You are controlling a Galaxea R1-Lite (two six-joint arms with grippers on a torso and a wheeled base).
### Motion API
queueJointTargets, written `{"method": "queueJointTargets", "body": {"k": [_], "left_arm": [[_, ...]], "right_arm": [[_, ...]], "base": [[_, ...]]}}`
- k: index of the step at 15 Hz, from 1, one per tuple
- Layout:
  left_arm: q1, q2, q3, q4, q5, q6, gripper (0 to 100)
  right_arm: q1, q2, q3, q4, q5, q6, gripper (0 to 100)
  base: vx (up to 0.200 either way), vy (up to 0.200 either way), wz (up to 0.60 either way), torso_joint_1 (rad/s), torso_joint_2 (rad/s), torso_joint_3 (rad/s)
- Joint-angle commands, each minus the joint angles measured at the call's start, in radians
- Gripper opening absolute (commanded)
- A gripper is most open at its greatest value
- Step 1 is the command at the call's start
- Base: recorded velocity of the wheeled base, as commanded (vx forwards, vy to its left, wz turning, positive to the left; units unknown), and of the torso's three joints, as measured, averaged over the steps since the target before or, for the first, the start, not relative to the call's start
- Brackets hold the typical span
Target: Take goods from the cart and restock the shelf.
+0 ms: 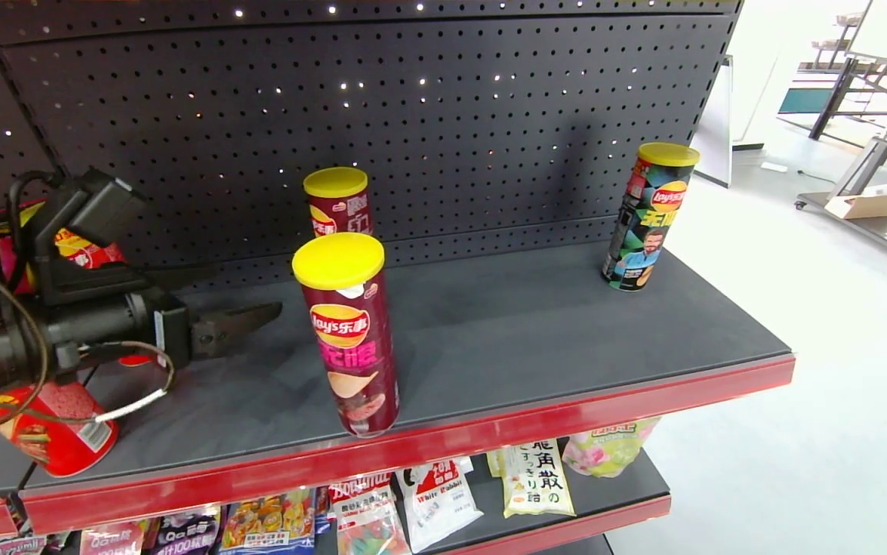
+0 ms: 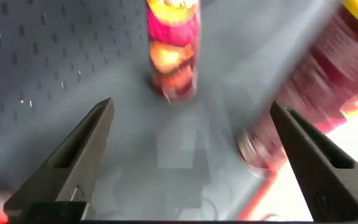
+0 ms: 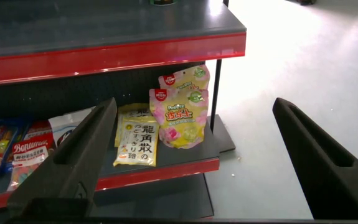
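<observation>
Two maroon chip cans with yellow lids stand upright on the dark upper shelf (image 1: 535, 339), one near the front edge (image 1: 351, 339) and one behind it by the pegboard (image 1: 337, 202). A green and black can (image 1: 647, 220) stands at the right end. My left gripper (image 1: 254, 324) hovers over the shelf, left of the front maroon can and apart from it. In the left wrist view it is open (image 2: 192, 107), with the far maroon can (image 2: 174, 50) ahead and the front can (image 2: 315, 93) off to one side. My right gripper (image 3: 195, 102) is open and holds nothing, below the shelf's red edge (image 3: 104, 59).
A red can (image 1: 50, 428) stands under my left arm at the shelf's left end, with another red pack (image 1: 81, 247) behind it. Snack bags (image 3: 179, 106) lie on the lower shelf (image 3: 166, 171). Open floor (image 1: 797, 308) lies to the right.
</observation>
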Motion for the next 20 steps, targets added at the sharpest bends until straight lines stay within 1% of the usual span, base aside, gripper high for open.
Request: {"method": "queueJointTargets", "body": {"k": [1, 2, 3, 4, 5, 6, 7, 8, 9, 10, 11, 12, 13, 14, 16, 17, 18, 20], "left_arm": [[0.003, -0.155, 0.055, 0.059, 0.002, 0.000, 100], [0.022, -0.241, 0.058, 0.148, 0.003, 0.001, 100], [0.023, -0.268, 0.060, 0.180, 0.006, 0.001, 100], [0.023, -0.366, 0.066, 0.286, 0.022, 0.003, 100], [0.023, -0.392, 0.069, 0.312, 0.032, 0.003, 100], [0.023, -0.483, 0.074, 0.401, 0.088, 0.003, 100], [0.023, -0.552, 0.081, 0.467, 0.124, 0.003, 100], [0.023, -0.635, 0.084, 0.541, 0.149, 0.003, 100], [0.025, -0.736, 0.083, 0.626, 0.161, -0.002, 100], [0.031, -0.816, 0.083, 0.688, 0.170, -0.014, 100], [0.057, -0.899, 0.080, 0.743, 0.190, -0.048, 100], [0.094, -1.020, 0.077, 0.824, 0.249, -0.093, 100], [0.100, -1.063, 0.078, 0.863, 0.269, -0.100, 100], [0.099, -1.152, 0.087, 0.919, 0.281, -0.123, 100], [0.102, -1.233, 0.158, 0.919, 0.298, -0.145, 100], [0.103, -1.261, 0.182, 0.921, 0.319, -0.145, 100], [0.103, -1.287, 0.202, 0.921, 0.324, -0.145, 100], [0.115, -1.301, 0.202, 0.929, 0.328, -0.143, 100]], "right_arm": [[0.001, 0.001, 0.000, 0.000, 0.001, 0.000, 100], [0.001, 0.001, 0.000, 0.000, 0.001, 0.000, 100], [0.001, 0.001, 0.000, 0.000, 0.001, 0.000, 100], [0.001, 0.001, 0.000, 0.000, 0.001, 0.000, 100], [0.001, 0.001, 0.000, 0.000, 0.001, 0.000, 100], [0.001, 0.001, 0.000, 0.000, 0.001, 0.000, 100], [0.001, 0.001, 0.000, 0.000, 0.001, 0.000, 100], [0.001, 0.001, 0.000, 0.000, 0.001, 0.000, 100], [0.001, 0.001, 0.000, 0.000, 0.001, 0.000, 100], [0.001, 0.001, 0.000, 0.000, 0.001, 0.000, 100], [0.001, 0.001, 0.000, 0.000, 0.001, 0.000, 100], [0.001, 0.001, 0.000, 0.000, 0.001, 0.000, 100], [0.001, 0.001, 0.000, 0.000, 0.001, 0.000, 100], [0.001, 0.001, 0.000, 0.000, 0.001, 0.000, 100], [0.001, 0.001, 0.000, 0.000, 0.001, 0.000, 100], [0.001, 0.001, 0.000, 0.000, 0.001, 0.000, 100], [0.001, 0.001, 0.000, 0.000, 0.001, 0.000, 100], [0.001, 0.001, 0.000, 0.000, 0.001, 0.000, 100]], "base": [[0.000, 0.000, 0.00, 0.000, 0.00, 0.000], [0.000, 0.000, 0.00, 0.000, 0.00, 0.000], [0.000, 0.000, 0.00, 0.000, 0.00, 0.000], [0.000, 0.000, 0.00, 0.000, 0.00, 0.000], [0.000, 0.000, 0.00, 0.000, 0.00, 0.000], [0.000, 0.000, 0.00, 0.000, 0.00, 0.000], [0.000, 0.000, 0.00, 0.000, 0.00, 0.000], [0.000, 0.000, 0.00, 0.000, 0.00, 0.000], [0.000, 0.000, 0.00, 0.000, 0.00, 0.000], [0.000, 0.000, 0.00, 0.000, 0.00, 0.000], [0.000, 0.000, 0.00, 0.000, 0.00, 0.000], [0.000, 0.000, 0.00, 0.000, 0.00, 0.000], [0.000, 0.000, 0.00, 0.000, 0.00, 0.000], [0.000, 0.000, 0.00, 0.000, 0.00, 0.000], [0.000, 0.000, 0.00, 0.000, 0.00, 0.000], [0.000, 0.000, 0.00, 0.000, 0.00, 0.000], [0.000, 0.000, 0.00, 0.000, 0.00, 0.000], [0.000, 0.000, 0.00, 0.000, 0.00, 0.000]]}}
